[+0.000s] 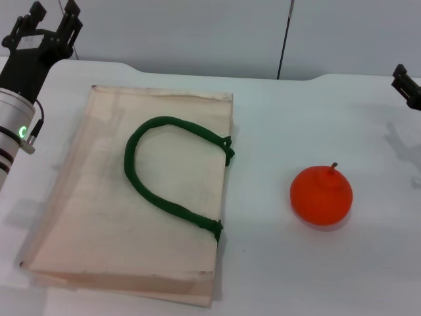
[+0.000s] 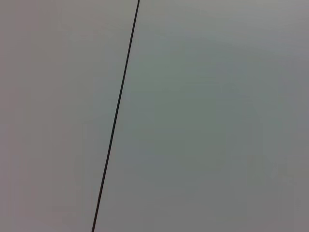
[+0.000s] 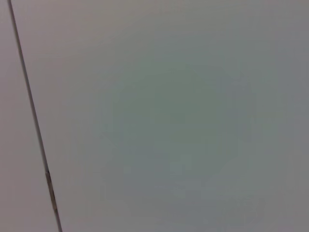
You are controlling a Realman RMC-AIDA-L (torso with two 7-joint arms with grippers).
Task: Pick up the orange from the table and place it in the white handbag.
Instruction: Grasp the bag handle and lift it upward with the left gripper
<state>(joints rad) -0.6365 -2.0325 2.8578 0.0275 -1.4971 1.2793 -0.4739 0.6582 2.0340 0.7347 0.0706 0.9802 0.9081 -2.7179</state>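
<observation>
White handbag (image 1: 131, 197) is lying flat on the table (image 1: 296, 276), green handle (image 1: 164, 171) looping across its face, contents not showing; the orange (image 1: 321, 195) is sitting on the table well apart to its right. Left gripper (image 1: 51, 16) is hovering at the far left corner, fingers spread wide; right gripper (image 1: 408, 84) is peeking in at the right edge, fingers' state impossible to tell. Both wrist views are showing only grey wall with a dark seam (image 2: 116, 116).

matt cloth white handbag (image 1: 99, 217), ropey handles (image 1: 154, 191), smooth table (image 1: 316, 276).
</observation>
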